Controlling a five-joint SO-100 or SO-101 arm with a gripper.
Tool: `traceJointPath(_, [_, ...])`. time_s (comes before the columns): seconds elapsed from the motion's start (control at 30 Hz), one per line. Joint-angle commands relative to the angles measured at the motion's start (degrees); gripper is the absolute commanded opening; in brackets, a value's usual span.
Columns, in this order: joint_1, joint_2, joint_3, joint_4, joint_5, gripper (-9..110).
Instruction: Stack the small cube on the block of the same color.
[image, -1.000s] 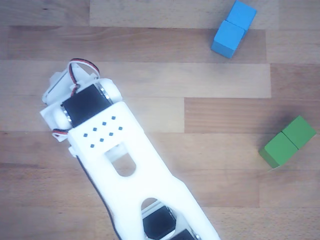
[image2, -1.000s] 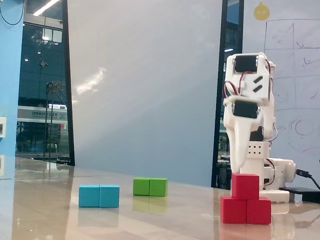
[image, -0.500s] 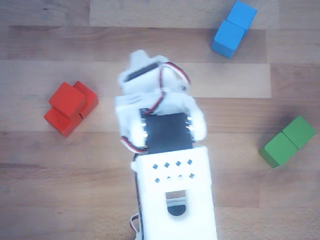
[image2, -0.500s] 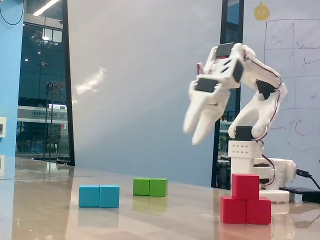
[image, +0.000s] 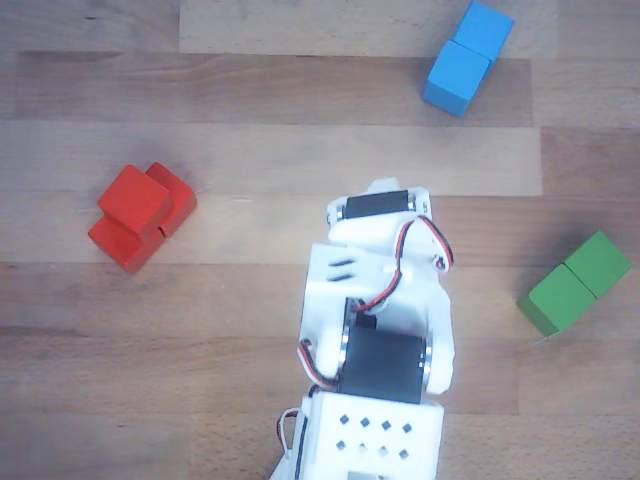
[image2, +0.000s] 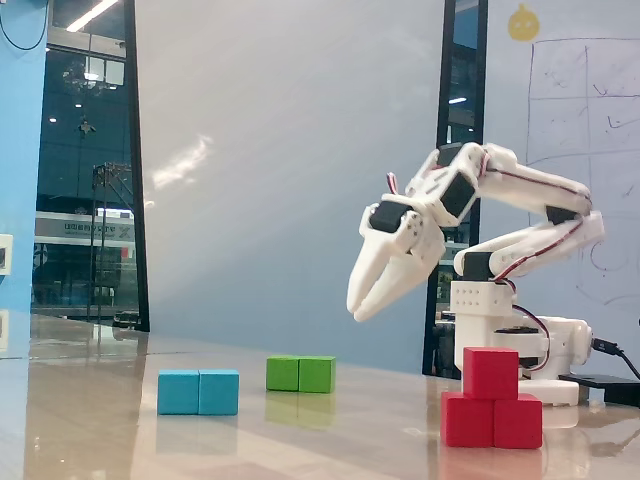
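Sitting atop two matte red-orange cubes placed side by side, the small red-orange cube (image2: 490, 372) looks stacked, so the task seems done. The white plastic gripper (image2: 361, 307) has swung away above the wooden bench (image: 250, 100), jaws nearly closed, holding nothing.

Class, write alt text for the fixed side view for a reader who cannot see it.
A small red cube sits stacked on two red cubes side by side at the right of a glossy table. The white arm's gripper hangs empty in the air, fingers close together, to the right of green and blue blocks.
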Motion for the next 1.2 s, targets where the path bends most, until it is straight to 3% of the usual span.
traceJointPath(0.0, [0.5, 10.1, 3.8, -1.2, 3.0, 0])
traceJointPath(0.57, [0.5, 29.3, 19.9, 0.5, 5.4, 0])
traceJointPath(0.87, [0.4, 31.6, 18.8, 8.3, 19.6, 0])
traceJointPath(1.17, [0.2, 31.6, 17.5, 13.7, 14.0, 0])
